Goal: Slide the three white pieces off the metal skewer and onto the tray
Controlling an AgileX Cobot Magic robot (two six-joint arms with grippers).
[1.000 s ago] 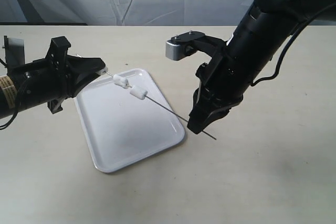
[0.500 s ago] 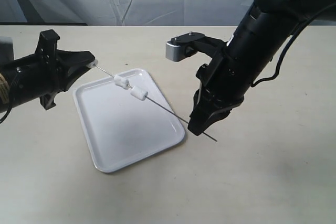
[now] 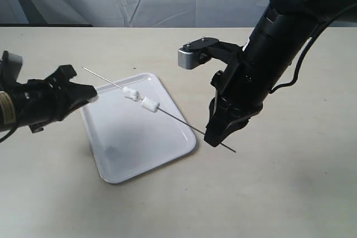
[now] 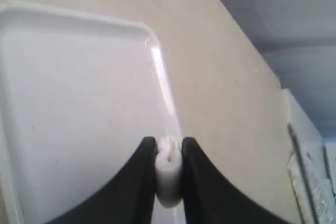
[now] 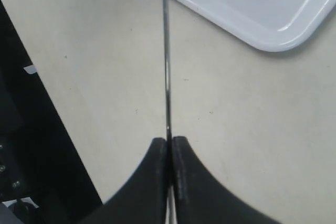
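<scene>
The thin metal skewer (image 3: 184, 124) slants over the white tray (image 3: 139, 143), and my right gripper (image 3: 215, 139) is shut on its lower end (image 5: 166, 51), beyond the tray's corner (image 5: 252, 9). Two white pieces (image 3: 131, 93) (image 3: 149, 105) sit threaded on the rod above the tray. The skewer's upper tip (image 3: 85, 68) is bare. My left gripper (image 3: 91, 94) is off that tip, at the tray's left edge, shut on a third white piece (image 4: 168, 174) above the tray's rim (image 4: 157, 61). The exterior view shows only a bit of this held piece.
The tan table (image 3: 279, 193) extends all round the tray. A silver camera block (image 3: 191, 56) juts from the right arm above the tray's far corner. A pale boxy object (image 4: 310, 166) lies past the tray in the left wrist view. Grey cloth hangs behind.
My left gripper has pulled back to the left and down, off the skewer's upper end, taking one white piece with it. The skewer and right gripper shifted slightly down and right.
</scene>
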